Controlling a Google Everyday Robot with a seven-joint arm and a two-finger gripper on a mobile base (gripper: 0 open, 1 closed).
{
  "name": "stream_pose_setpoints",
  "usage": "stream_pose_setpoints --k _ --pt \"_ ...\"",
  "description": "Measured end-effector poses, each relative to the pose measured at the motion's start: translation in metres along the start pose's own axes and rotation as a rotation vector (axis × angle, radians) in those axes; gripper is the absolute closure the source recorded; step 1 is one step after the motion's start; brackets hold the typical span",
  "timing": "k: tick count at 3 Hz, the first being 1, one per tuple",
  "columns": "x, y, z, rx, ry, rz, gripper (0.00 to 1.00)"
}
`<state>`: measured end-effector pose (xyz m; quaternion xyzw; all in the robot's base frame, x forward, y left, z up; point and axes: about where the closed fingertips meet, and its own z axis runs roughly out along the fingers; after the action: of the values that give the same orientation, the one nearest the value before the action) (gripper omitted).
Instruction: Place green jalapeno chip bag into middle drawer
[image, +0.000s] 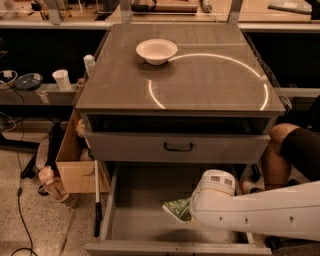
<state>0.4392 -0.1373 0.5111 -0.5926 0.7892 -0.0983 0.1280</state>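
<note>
The end effector (198, 211) is low inside the open drawer (137, 220), out past the counter's (210, 85) front edge and right of its middle. It is tucked under the white wrist (216, 186), so I cannot tell whether it is clamped on anything or free.

The bag (177, 209) pokes out from beneath it to the left, one green corner with a white edge showing, on or just above the drawer floor. It is likely very light, soft and crinkly, with slick foil. A pinch on a sealed edge should hold better than squeezing the puffy middle, which could crush the chips.

The arm (265, 212) reaches in from the right, nearly level, with the wrist bent down. A bowl (156, 50) sits near the counter's back edge.
</note>
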Motion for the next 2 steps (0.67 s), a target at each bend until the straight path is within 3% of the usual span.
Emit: stream_pose_setpoints --k 2 --pt "0.003 0.025 0.015 -0.065 0.018 -0.004 1.00"
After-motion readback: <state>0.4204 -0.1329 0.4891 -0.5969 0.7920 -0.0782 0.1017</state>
